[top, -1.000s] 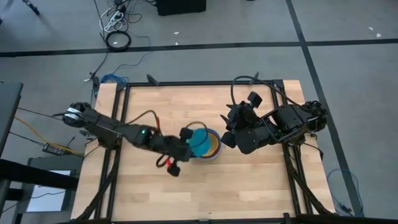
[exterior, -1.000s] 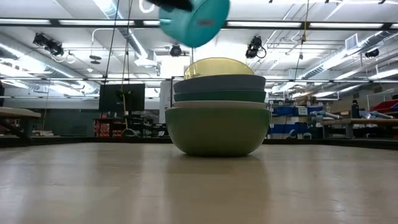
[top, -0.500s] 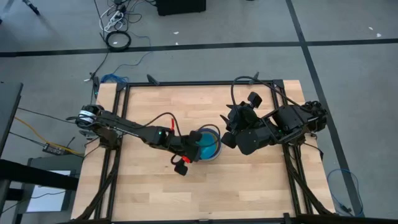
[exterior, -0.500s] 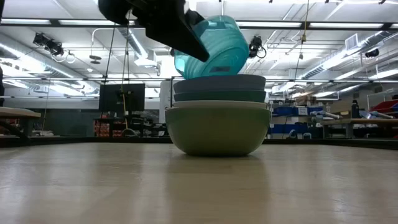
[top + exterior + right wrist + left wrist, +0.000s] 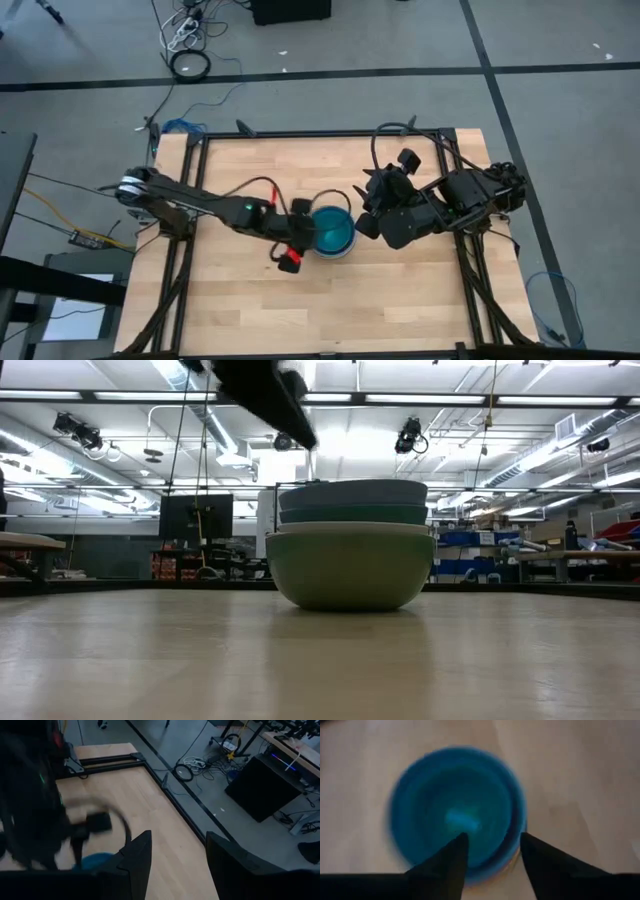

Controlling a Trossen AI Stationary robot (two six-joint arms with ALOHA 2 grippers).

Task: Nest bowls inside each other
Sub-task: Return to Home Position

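Observation:
The nested bowls stand as one stack in the middle of the table, the pale green bowl at the bottom resting on the wood. Seen from above, the cyan bowl lies inside the stack's top; the low view hides it behind the other rims. My left gripper hovers open just above the stack's left rim. In the left wrist view its fingers stand apart over the cyan bowl. My right gripper waits open, raised to the right of the stack.
Bare wooden tabletop lies all around the stack. A black frame borders the table. My right arm's bulk sits close to the stack's right side.
My left gripper has brought the tilted cyan bowl down from above the stack into its top, then opened and let go. The cyan bowl now sits level inside the stack, sunk below the rims in the low view.

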